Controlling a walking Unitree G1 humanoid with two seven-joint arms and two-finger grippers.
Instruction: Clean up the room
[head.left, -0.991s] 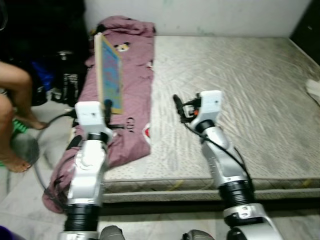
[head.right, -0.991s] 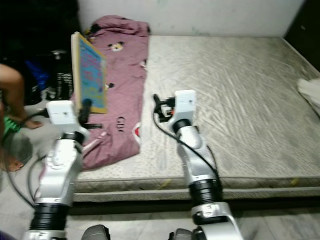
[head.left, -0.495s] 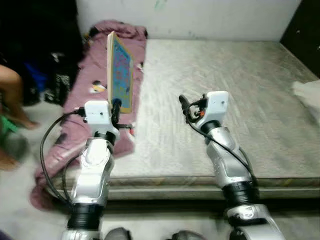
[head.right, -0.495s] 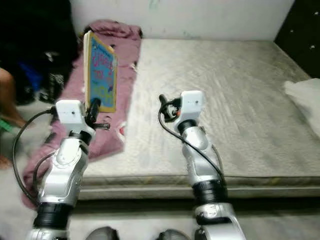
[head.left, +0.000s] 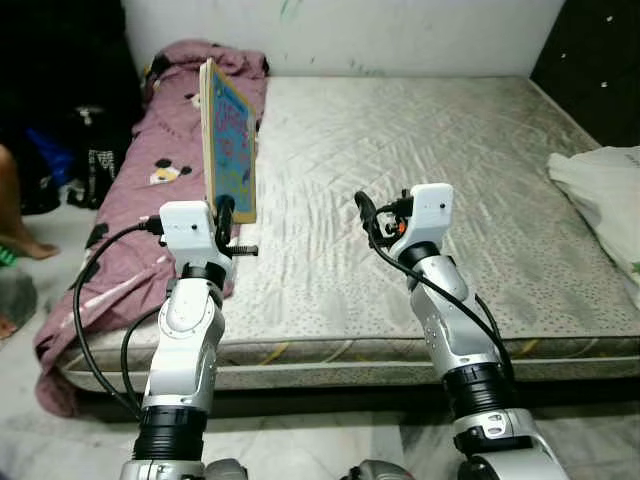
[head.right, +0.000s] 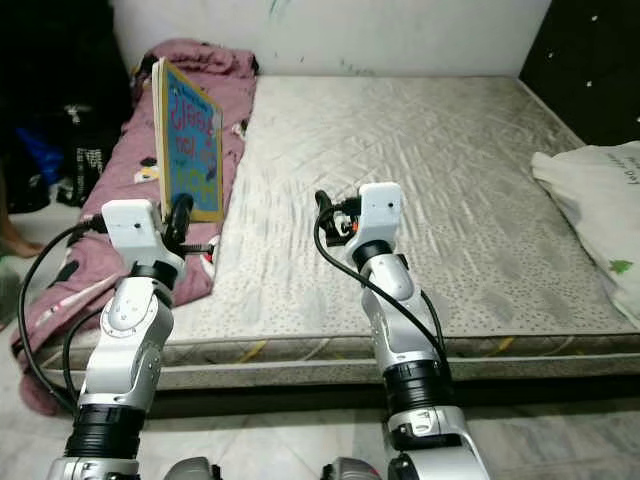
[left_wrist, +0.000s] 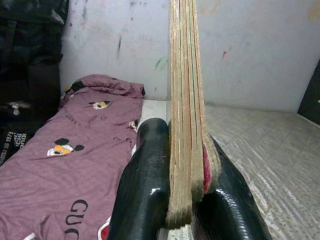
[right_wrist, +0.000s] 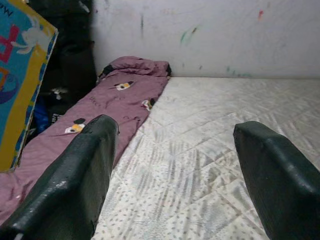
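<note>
While the bed (head.left: 420, 130) is faced, the scene is recorded as follows.
Left eye view: a book (head.left: 229, 143) is held upright by the left end effector (head.left: 222, 212) over the mattress edge, beside a purple blanket (head.left: 135, 190); a white bag (head.left: 605, 185) is seen at the right.
Right eye view: the right end effector (head.right: 325, 213) is raised above the mattress.
Left wrist view: the book's lower edge is clenched between both fingers (left_wrist: 142, 185).
Right wrist view: the fingers (right_wrist: 80, 175) are spread apart, released.

A bare quilted mattress (head.left: 420, 150) lies before a scuffed white wall (head.left: 400, 30). At nine o'clock, dark bags (head.left: 70, 140) stand on the floor beside a person's foot (head.left: 25, 245).
</note>
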